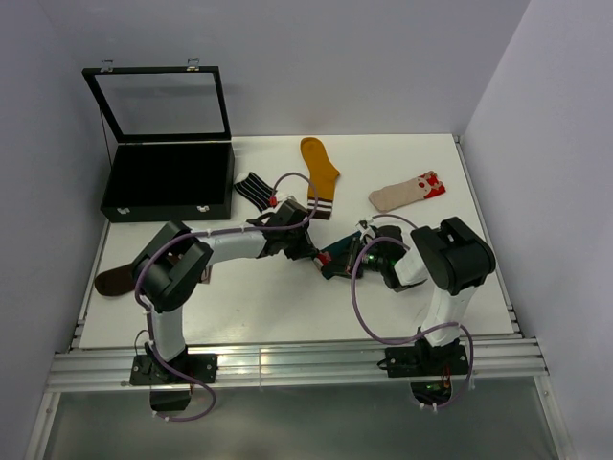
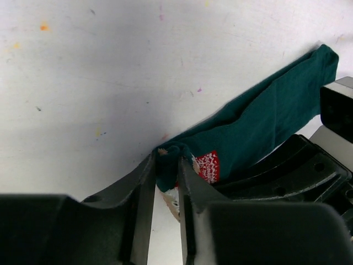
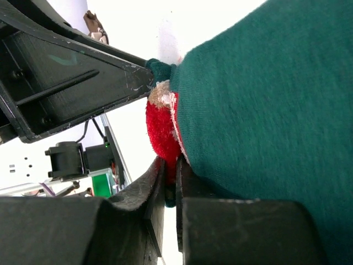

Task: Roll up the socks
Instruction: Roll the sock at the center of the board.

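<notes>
The dark teal sock (image 1: 342,257) with a red-white figure lies mid-table between both grippers. My left gripper (image 1: 311,251) is shut on its folded edge; the left wrist view shows teal fabric (image 2: 259,118) pinched between the fingers (image 2: 144,187). My right gripper (image 1: 369,257) is shut on the sock's red end (image 3: 162,130), with teal cloth (image 3: 265,99) filling that view. The mustard sock (image 1: 320,172), the black-and-white striped sock (image 1: 255,188) and the beige sock (image 1: 410,191) lie at the back. The brown sock (image 1: 115,280) lies at the left edge.
An open black case (image 1: 168,177) with a glass lid stands at the back left. White walls close the table at the back and both sides. An aluminium rail (image 1: 287,364) runs along the near edge.
</notes>
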Controlling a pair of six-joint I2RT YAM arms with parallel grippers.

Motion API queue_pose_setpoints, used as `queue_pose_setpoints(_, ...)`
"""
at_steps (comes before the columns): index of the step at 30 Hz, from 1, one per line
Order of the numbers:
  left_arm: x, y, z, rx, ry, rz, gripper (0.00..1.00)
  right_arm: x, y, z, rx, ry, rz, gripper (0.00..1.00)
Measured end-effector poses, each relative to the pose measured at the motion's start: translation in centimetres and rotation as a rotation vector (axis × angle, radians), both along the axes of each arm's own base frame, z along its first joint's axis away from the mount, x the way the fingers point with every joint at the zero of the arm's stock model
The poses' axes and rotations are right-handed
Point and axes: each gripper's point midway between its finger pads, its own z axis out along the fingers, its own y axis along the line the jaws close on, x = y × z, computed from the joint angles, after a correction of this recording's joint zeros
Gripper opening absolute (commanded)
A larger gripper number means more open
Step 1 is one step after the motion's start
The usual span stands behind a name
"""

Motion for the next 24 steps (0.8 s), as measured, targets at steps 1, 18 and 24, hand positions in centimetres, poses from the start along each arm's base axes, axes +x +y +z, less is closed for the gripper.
queue_pose_setpoints(1,0.0,-0.1,0.0,0.003,-0.001,-0.004,0.25,0.0,0.0,0.0,-0.002,0.001,-0.001,0.13)
queue_pose_setpoints(18,-0.1,-1.3,0.1,0.043,-0.002,-0.046,0.17,3.1,-5.3,3.9,-0.392,-0.151,-0.201,0.38)
queue_pose_setpoints(24,0.0,-1.2,0.1,0.059,-0.013,-0.051,0.17,5.6,-7.1,2.6,-0.541,-0.127,-0.256,0.34)
